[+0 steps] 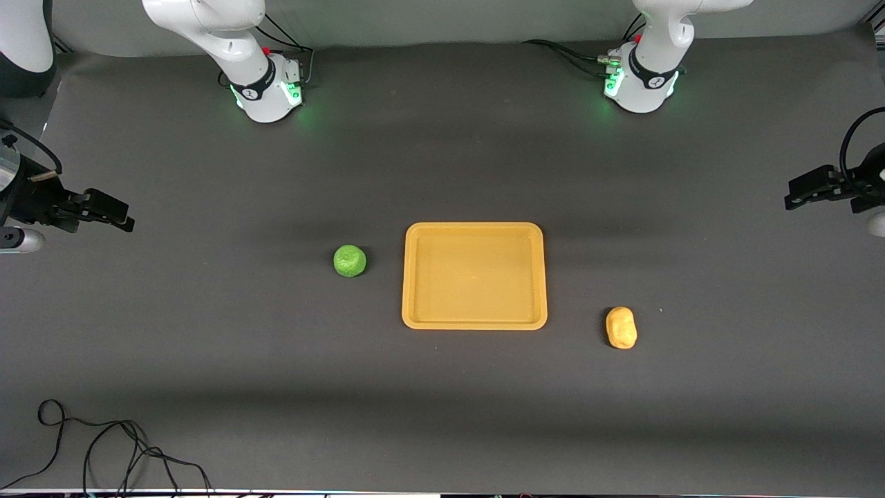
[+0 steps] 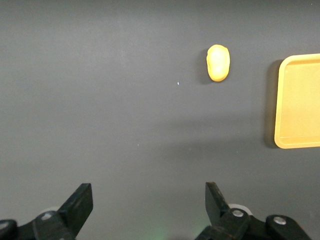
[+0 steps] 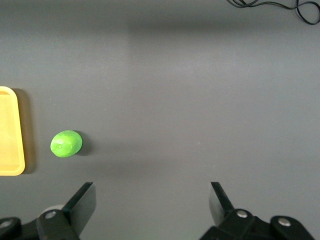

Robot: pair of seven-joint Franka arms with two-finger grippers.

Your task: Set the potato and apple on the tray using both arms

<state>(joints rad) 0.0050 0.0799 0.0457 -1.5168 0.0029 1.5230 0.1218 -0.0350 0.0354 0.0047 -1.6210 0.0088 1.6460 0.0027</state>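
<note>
The yellow-orange tray (image 1: 474, 319) lies flat in the middle of the dark table and holds nothing. The green apple (image 1: 350, 261) sits beside it toward the right arm's end. The potato (image 1: 621, 327) lies toward the left arm's end, a little nearer the front camera than the tray's middle. My right gripper (image 1: 119, 216) hangs open and empty above the table's right-arm end; its wrist view (image 3: 151, 192) shows the apple (image 3: 66, 144) and a tray edge (image 3: 10, 131). My left gripper (image 1: 795, 195) hangs open and empty above the left-arm end; its wrist view (image 2: 148, 192) shows the potato (image 2: 218, 63) and the tray (image 2: 299, 100).
A black cable (image 1: 104, 449) lies looped near the table's front edge at the right arm's end, also showing in the right wrist view (image 3: 280, 6). The arms' bases (image 1: 266, 93) (image 1: 639, 86) stand along the table's back edge.
</note>
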